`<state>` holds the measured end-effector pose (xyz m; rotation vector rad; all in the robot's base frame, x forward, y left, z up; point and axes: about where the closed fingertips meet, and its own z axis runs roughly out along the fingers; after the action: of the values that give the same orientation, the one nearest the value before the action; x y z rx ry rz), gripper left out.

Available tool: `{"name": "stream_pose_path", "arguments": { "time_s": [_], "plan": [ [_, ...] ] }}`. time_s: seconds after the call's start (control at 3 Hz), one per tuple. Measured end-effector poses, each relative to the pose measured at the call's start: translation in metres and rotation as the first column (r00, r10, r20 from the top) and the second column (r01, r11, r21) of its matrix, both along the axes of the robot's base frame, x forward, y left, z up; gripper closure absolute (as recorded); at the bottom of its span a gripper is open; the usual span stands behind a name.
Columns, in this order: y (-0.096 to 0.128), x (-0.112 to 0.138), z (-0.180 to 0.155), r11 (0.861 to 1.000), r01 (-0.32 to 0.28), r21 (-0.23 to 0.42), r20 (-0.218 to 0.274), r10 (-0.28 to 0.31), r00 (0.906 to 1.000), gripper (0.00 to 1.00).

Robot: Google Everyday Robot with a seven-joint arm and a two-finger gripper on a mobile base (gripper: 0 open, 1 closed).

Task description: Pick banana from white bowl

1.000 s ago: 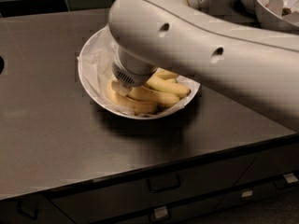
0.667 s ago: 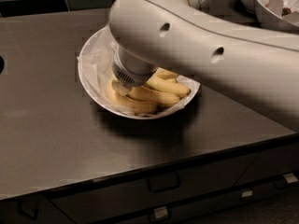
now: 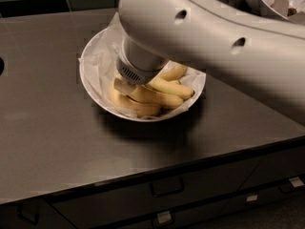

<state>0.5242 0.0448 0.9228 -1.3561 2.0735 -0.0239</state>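
The wide white bowl lined with crumpled white paper sits on the dark counter, a little back from the middle. Several yellow bananas lie in it, bunched toward its front and right. My gripper reaches down into the bowl from the upper right and sits at the left end of the bananas, touching or very close to them. The thick white wrist hides most of the gripper and the back of the bowl.
The dark counter runs to a front edge, with drawers and handles below. Smaller white bowls stand at the back right. My big white arm spans the right half of the view.
The arm and wrist have shifted only slightly over the bowl. The bananas lie in the bowl as before.
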Motion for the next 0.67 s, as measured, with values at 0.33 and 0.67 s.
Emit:
{"name": "stream_pose_path", "arguments": {
  "time_s": [0.33, 0.67],
  "plan": [
    [0.002, -0.005, 0.027, 0.998, -0.056, 0.013, 0.037, 0.055, 0.9978, 1.00],
    [0.004, -0.009, 0.048, 0.996, -0.086, 0.019, 0.072, 0.084, 0.9939, 1.00]
  ]
}}
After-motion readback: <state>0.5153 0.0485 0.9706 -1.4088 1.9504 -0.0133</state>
